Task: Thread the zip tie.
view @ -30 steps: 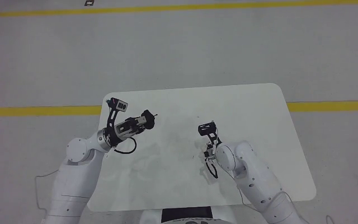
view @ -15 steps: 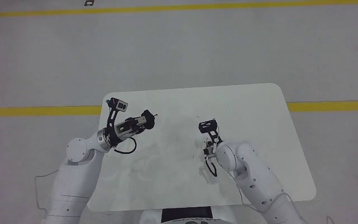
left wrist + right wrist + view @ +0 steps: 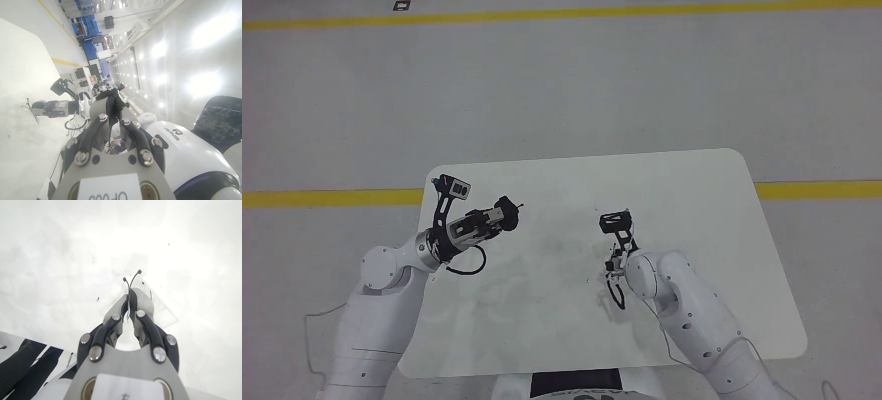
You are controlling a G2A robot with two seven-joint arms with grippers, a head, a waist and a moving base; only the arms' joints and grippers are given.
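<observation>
White table [image 3: 692, 200] | right gripper [image 3: 129, 293] — fingers pinched tight on two black zip ties [image 3: 129, 289], heads poking past the fingertips, just above the table; left gripper [image 3: 508, 214] — closed, well apart

The zip ties [image 3: 139, 271] look black plastic, the table [image 3: 56, 256] smooth matt white, the sheet [image 3: 166, 311] clear glossy plastic.

My top camera, high above both arms, looks straight down on the white surface [image 3: 692, 190]; the left wrist camera faces sideways across it toward the right hand [image 3: 31, 109], well off; the right wrist camera looks down past that hand, close to the surface, which all three views share.
</observation>
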